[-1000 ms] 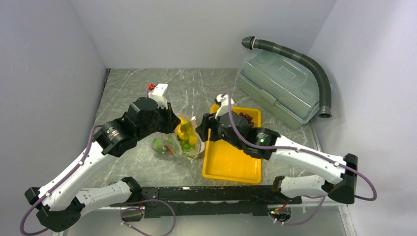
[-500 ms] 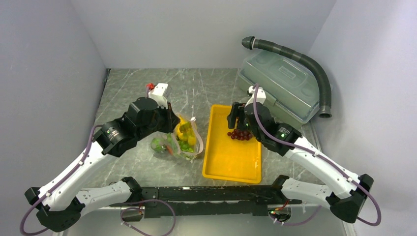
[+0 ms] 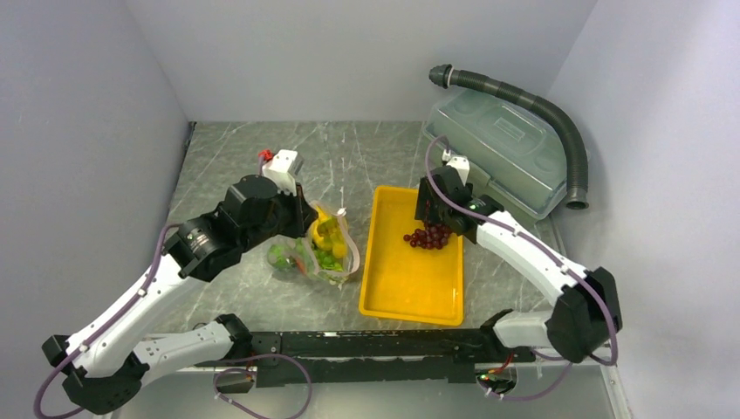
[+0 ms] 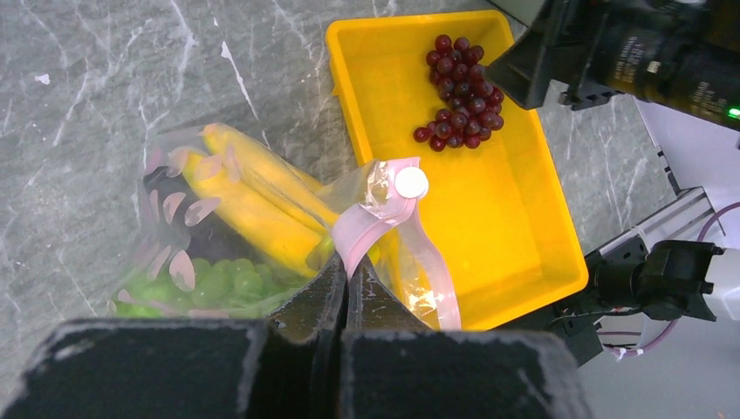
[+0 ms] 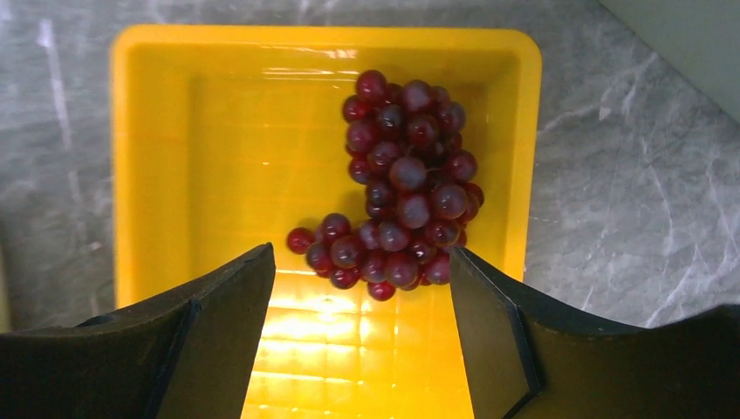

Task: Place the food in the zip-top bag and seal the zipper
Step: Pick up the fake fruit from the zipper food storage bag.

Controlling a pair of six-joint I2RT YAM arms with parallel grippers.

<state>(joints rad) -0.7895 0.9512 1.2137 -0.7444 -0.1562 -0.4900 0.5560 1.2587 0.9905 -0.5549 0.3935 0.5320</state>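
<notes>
Bananas [image 4: 262, 201] and green grapes [image 4: 222, 281] are bagged, the zip-top bag [image 4: 166, 166] pinched by closed left fingers [image 4: 321, 297]. Dark red grapes [image 5: 406, 188], below spread right fingers [image 5: 222, 305], and sealing the zipper [image 4: 366, 223] are left.

The right pincer [image 5: 359, 259] hangs with its fingers spread over the yellow tray [image 5: 323, 35]; the dark red grapes [image 5: 406, 188] lie in the gap between them, one finger close to the bunch, the other with bare tray floor beside it; the fingers are still well above the tray's raised walls. Behind this pincer the lidded box [image 3: 497, 157] and the grey hose [image 3: 541, 113] close that side off. Across the tray from it, the zip-top bag [image 4: 174, 201] bulges beside the tray wall; the left pincer [image 4: 346, 271], clamped on the zipper [image 4: 366, 227], and its arm block the way over the bag; beyond the left pincer the surface [image 3: 236, 157] lies open to the back wall.
</notes>
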